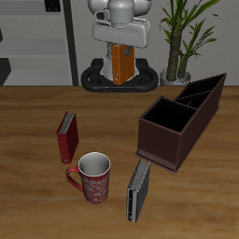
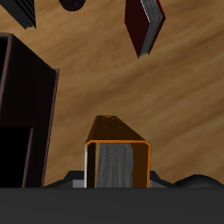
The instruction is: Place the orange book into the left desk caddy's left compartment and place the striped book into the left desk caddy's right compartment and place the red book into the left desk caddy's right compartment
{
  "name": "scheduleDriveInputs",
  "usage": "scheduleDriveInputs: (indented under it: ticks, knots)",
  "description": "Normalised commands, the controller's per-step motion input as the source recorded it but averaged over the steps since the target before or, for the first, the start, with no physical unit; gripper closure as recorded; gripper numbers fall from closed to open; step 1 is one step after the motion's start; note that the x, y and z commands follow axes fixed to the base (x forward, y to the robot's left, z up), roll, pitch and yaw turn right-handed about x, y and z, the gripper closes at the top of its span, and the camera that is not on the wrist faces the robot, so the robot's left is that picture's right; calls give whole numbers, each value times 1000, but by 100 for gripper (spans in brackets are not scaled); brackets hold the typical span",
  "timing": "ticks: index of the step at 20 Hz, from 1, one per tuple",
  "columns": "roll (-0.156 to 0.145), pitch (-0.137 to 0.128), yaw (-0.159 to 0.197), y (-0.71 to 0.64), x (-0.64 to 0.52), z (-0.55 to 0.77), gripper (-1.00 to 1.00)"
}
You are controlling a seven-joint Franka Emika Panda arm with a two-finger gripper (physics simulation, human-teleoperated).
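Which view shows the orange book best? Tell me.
The wrist view: the orange book fills the foreground, cover and pale page edges clear, held at the end effector. The exterior view shows nearly the whole book, but smaller, high up against the robot's body at the table's back.

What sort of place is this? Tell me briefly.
Probably a simulated study or home office: a wooden table holds a dark desk caddy, small books such as the red book, and a mug, with a potted plant and shelving behind.

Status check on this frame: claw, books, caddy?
Claw shut on orange book, raised at table's back. Red book and striped book on table. Caddy empty; mug clear of path.
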Motion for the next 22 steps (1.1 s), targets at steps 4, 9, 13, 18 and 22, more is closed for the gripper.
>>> scheduleDriveInputs:
  ticks: [4, 9, 13, 18, 22]
  knots:
    - [14, -40, -28, 382, -321, -49, 100]
    - [53, -6, -22, 526, -227, -136, 100]
    - [1, -1, -57, 348, -167, -187, 100]
    - [28, -1, -50, 213, -184, -118, 100]
    - [30, 5, -24, 226, -94, -154, 100]
